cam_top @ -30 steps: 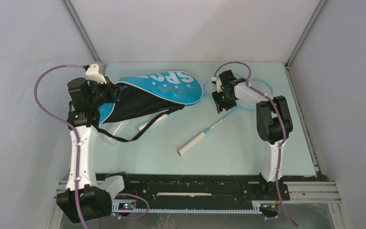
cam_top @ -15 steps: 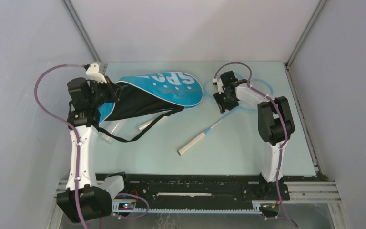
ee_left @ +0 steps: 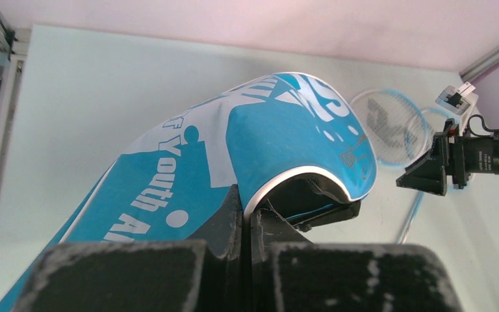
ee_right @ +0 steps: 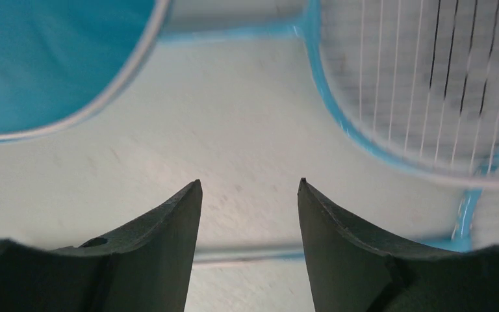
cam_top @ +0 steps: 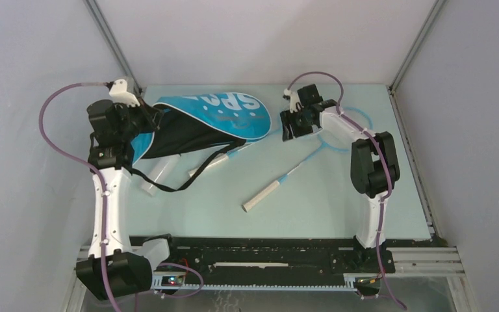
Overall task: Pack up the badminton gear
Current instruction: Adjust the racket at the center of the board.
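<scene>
At far left, left fingers (ee_left: 225, 224) pinch the racket bag (ee_left: 266, 140).

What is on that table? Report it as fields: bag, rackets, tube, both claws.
bag: blue racket bag at the far left, its mouth edge lifted
racket one: flat on the table, outside the bag, handle toward the near edge
racket two: handle shows beside the black strap, outside the bag
tube: on the table, left of racket two's handle
shuttlecocks: none seen
left claw: shut on the bag's white-piped edge
right claw: open, empty, over the table between bag and racket heads
</scene>
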